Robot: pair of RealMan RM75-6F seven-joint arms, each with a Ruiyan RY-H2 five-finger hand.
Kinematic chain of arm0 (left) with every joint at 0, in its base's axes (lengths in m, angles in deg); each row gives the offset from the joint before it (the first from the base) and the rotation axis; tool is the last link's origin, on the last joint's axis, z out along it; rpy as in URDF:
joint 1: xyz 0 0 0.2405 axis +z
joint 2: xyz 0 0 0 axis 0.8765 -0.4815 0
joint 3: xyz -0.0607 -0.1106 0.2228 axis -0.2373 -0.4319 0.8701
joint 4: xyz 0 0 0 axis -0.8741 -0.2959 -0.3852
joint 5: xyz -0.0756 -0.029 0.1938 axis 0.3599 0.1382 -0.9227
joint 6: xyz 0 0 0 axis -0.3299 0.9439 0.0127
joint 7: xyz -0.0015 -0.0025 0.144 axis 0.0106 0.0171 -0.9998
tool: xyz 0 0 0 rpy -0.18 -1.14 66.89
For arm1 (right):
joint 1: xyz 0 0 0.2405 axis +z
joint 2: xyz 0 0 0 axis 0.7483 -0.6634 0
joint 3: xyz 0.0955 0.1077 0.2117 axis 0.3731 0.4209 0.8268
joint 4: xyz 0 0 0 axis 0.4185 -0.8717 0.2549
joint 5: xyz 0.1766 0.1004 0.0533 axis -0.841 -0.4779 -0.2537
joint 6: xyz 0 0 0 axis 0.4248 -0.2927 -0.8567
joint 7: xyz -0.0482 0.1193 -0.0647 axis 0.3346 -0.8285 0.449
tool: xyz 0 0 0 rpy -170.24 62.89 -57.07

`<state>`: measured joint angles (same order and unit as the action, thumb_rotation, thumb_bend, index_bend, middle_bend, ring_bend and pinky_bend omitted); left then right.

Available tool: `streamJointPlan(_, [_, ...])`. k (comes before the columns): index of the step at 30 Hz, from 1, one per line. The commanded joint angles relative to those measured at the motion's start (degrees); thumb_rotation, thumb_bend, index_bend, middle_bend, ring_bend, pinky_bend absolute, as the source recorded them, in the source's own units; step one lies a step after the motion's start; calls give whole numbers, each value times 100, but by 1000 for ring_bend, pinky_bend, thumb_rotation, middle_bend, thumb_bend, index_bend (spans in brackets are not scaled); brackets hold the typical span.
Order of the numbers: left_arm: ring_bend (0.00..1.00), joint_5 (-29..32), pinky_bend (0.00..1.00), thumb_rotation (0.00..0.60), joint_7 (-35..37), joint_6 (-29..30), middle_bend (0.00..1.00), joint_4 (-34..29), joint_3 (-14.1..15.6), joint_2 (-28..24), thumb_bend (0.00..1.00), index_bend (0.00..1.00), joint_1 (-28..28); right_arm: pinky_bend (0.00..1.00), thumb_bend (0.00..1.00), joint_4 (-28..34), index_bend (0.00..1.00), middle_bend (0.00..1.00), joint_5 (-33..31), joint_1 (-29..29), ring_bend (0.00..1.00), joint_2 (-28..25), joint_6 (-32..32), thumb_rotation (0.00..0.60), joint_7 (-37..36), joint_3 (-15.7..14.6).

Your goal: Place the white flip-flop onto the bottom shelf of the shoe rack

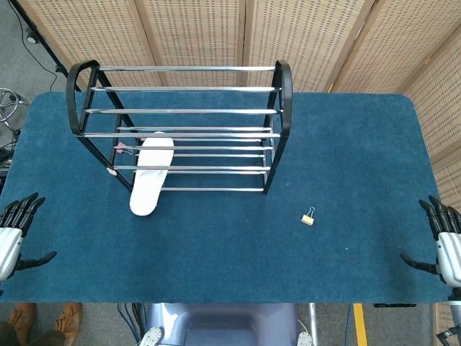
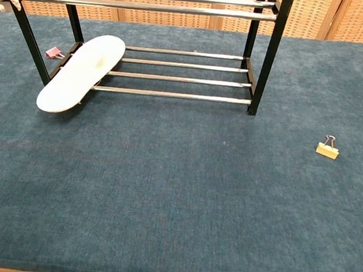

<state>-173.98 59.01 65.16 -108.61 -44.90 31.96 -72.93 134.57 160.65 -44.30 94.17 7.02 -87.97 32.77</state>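
The white flip-flop (image 1: 151,173) (image 2: 81,73) lies slanted across the left end of the bottom shelf of the black and chrome shoe rack (image 1: 281,94) (image 2: 263,66). Its toe half rests on the shelf bars and its heel sticks out in front over the blue table. My left hand (image 1: 10,236) hovers at the table's near left edge, fingers spread, holding nothing, far from the shoe. Over at the near right edge my right hand (image 1: 446,244) is also spread and empty. Neither hand shows in the chest view.
A tan binder clip (image 1: 308,216) (image 2: 327,148) lies on the blue table (image 1: 346,144) to the right of the rack. A small pink clip (image 1: 120,148) (image 2: 52,52) sits by the rack's left leg. Wooden screens stand behind the table.
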Motion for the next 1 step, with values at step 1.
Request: streamJointPlan(1, [0, 14, 0, 600, -51, -110, 0, -41, -73, -48, 0, 0, 24, 0, 0, 31, 0, 0, 7, -9, 0, 41, -60, 600, 107, 3])
